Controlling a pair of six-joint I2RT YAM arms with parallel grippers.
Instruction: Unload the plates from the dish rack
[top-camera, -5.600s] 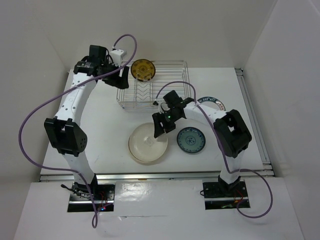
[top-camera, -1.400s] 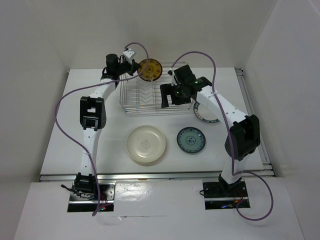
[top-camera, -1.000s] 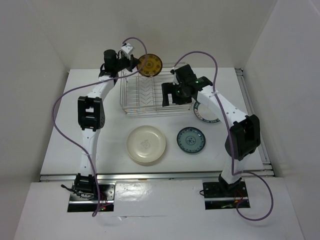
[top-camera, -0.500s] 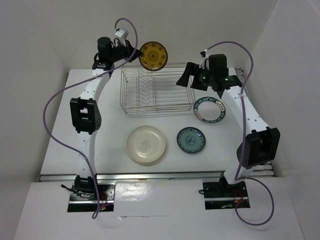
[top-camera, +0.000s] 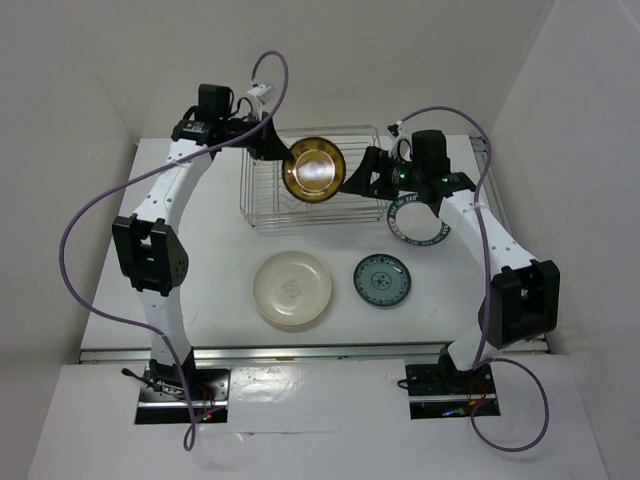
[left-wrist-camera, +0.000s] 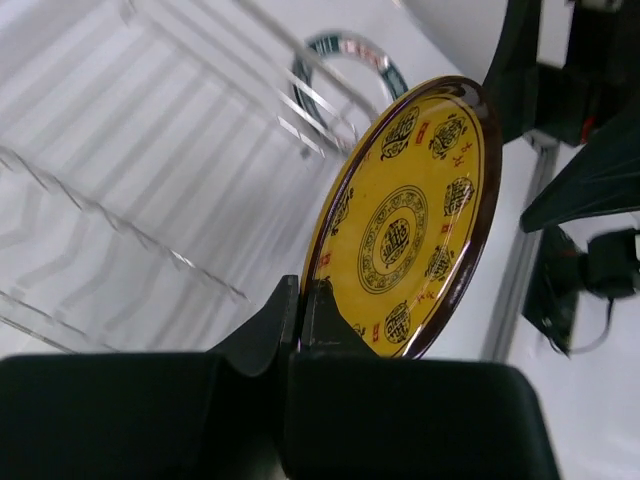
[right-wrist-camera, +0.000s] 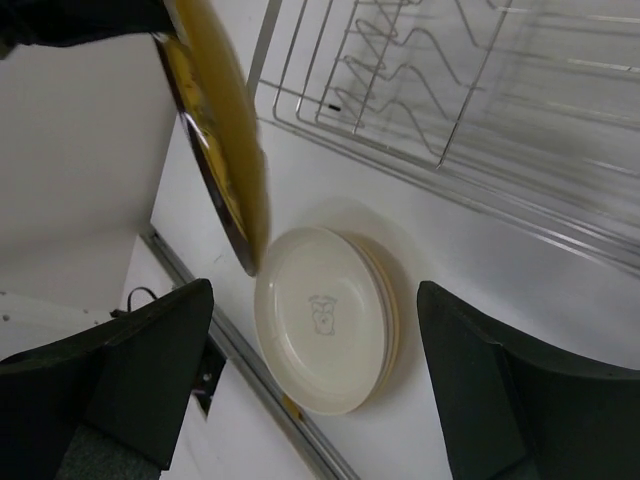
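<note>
The yellow-brown patterned plate (top-camera: 314, 168) hangs on edge above the empty dish rack (top-camera: 268, 208), with my left gripper (top-camera: 284, 156) shut on its rim. In the left wrist view the plate's face (left-wrist-camera: 410, 225) rises from the closed jaws of that gripper (left-wrist-camera: 300, 300). My right gripper (top-camera: 354, 182) stands open just right of the plate, touching nothing. In the right wrist view its wide-set fingers (right-wrist-camera: 150, 370) frame the stacked cream plates (right-wrist-camera: 325, 320), and the held plate's edge (right-wrist-camera: 215, 150) shows upper left. A blue-patterned plate (top-camera: 382, 280) lies on the table.
A white plate with a dark rim (top-camera: 415, 222) lies right of the rack, partly under the right arm. The cream stack (top-camera: 294, 289) sits in front of the rack. White walls close in at the back and both sides.
The left arm lifted the yellow-brown plate out of the rack's back corner and brought it forward over the rack's middle. The right gripper swung left to stand beside it.
</note>
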